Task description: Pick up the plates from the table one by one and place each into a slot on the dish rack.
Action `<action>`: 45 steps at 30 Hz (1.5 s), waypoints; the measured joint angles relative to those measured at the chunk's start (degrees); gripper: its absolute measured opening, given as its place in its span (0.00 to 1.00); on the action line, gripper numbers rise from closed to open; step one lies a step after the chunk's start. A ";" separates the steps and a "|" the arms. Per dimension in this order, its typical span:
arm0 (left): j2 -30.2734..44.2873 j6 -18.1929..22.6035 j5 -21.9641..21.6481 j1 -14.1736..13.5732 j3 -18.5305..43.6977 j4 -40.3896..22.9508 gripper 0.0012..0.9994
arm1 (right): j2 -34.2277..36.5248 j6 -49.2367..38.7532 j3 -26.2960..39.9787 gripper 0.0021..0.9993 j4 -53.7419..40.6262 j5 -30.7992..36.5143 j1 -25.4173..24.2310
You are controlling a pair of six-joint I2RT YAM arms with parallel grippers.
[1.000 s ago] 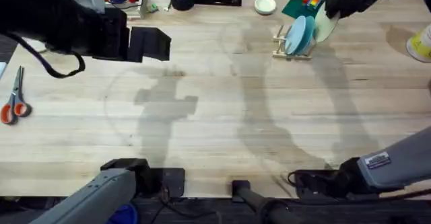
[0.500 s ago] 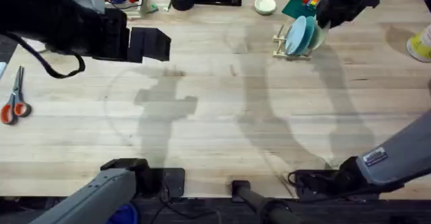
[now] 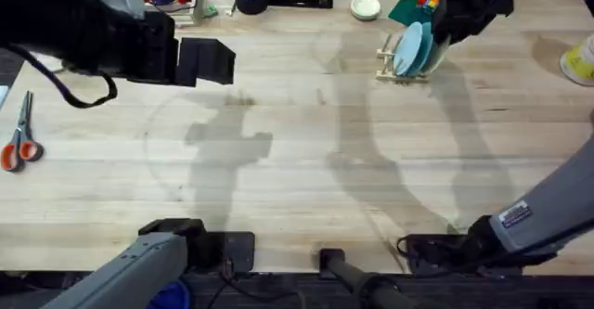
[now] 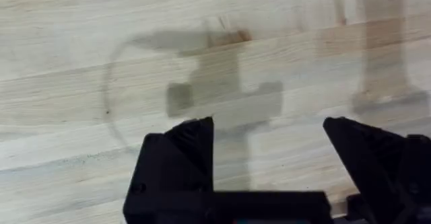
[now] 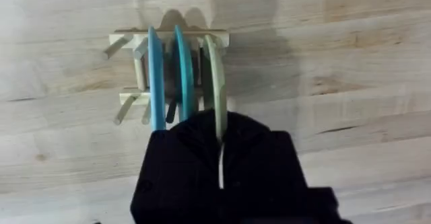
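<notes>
Since a second ago the right gripper (image 5: 220, 153) has come down, seating the cream plate (image 5: 214, 76) in the dish rack (image 3: 388, 60), fingers still pinched on its rim. Three plates stand there: light blue (image 5: 155, 76), teal (image 5: 184, 72), cream. The rack sits at one o'clock on the table (image 3: 306, 160). The left gripper (image 4: 269, 163) hovers wide open, empty, at ten o'clock.

The table (image 5: 350, 56) is matt, grainy pale wood, the dish rack (image 5: 131, 69) bare light wood, the plates (image 5: 156, 76) smooth.

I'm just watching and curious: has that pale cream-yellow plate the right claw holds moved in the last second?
Yes. The pale cream-yellow plate moved left and down, toward the small light-wood dish rack, and now stands beside the teal plate, gripped by the right gripper.
</notes>
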 joint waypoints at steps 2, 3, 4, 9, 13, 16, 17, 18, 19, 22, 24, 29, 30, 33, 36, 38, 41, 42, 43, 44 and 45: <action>0.00 0.00 -0.02 0.00 0.00 0.00 1.00 | -0.02 0.00 0.00 0.04 0.00 0.01 0.00; 0.00 0.00 0.00 0.00 0.00 0.00 1.00 | -0.01 0.00 0.00 0.05 0.00 0.00 0.00; 0.00 0.00 0.00 0.00 0.00 0.00 1.00 | -0.02 0.00 0.00 0.05 0.00 0.00 0.00; 0.01 0.00 -0.01 0.00 0.00 0.00 1.00 | -0.02 0.00 0.00 0.05 0.00 0.01 0.00; 0.00 0.00 0.00 0.00 0.00 0.00 1.00 | -0.02 0.00 0.00 0.08 0.02 0.02 0.00; 0.00 0.00 -0.02 0.00 0.00 0.00 1.00 | -0.02 0.00 0.00 0.15 0.02 0.06 0.00; 0.00 0.00 0.00 0.00 0.00 0.00 1.00 | -0.02 0.00 0.00 0.17 0.02 0.05 0.00; 0.00 0.00 0.00 0.00 0.00 0.00 1.00 | -0.01 0.01 0.00 0.18 0.03 0.07 0.00; 0.00 0.00 0.00 0.00 0.00 0.00 0.99 | -0.02 0.00 0.00 0.20 0.02 0.07 0.00; 0.00 0.00 -0.02 0.00 0.00 0.00 1.00 | -0.02 0.00 0.00 0.23 0.02 0.07 0.00; 0.00 0.00 0.00 0.00 0.00 0.00 1.00 | -0.02 0.01 0.00 0.23 0.02 0.07 0.00; 0.00 0.00 0.00 0.00 0.00 0.00 1.00 | -0.04 0.00 0.30 0.23 -0.02 0.07 0.00; 0.00 0.00 -0.02 0.00 0.00 0.00 1.00 | -0.11 0.02 0.50 0.23 0.00 0.07 0.00; 0.00 0.00 0.00 0.00 0.00 0.00 1.00 | -1.39 0.00 0.83 0.24 0.02 0.04 0.00; 0.00 0.00 -0.02 0.00 0.00 0.00 1.00 | -4.26 0.10 0.99 0.33 -0.51 0.07 0.00; 0.00 0.00 -0.02 0.00 0.00 0.00 1.00 | -6.11 0.04 1.25 0.43 -1.38 0.07 0.00; 0.00 0.00 -0.02 0.00 0.00 0.00 1.00 | -8.49 0.09 1.79 0.62 -3.38 0.07 0.00; 0.00 0.00 -0.02 0.00 0.00 0.00 1.00 | -8.98 0.07 1.84 0.68 -4.04 0.07 0.00; 0.00 0.00 -0.02 0.00 0.00 0.00 1.00 | -9.47 0.21 1.86 0.74 -4.89 0.06 0.00; 0.00 0.00 -0.02 0.00 0.00 0.00 1.00 | -9.76 0.14 1.86 0.83 -5.68 0.07 0.01; 0.00 0.00 0.00 0.00 0.00 0.00 1.00 | -9.98 0.23 1.86 0.91 -6.39 0.04 0.02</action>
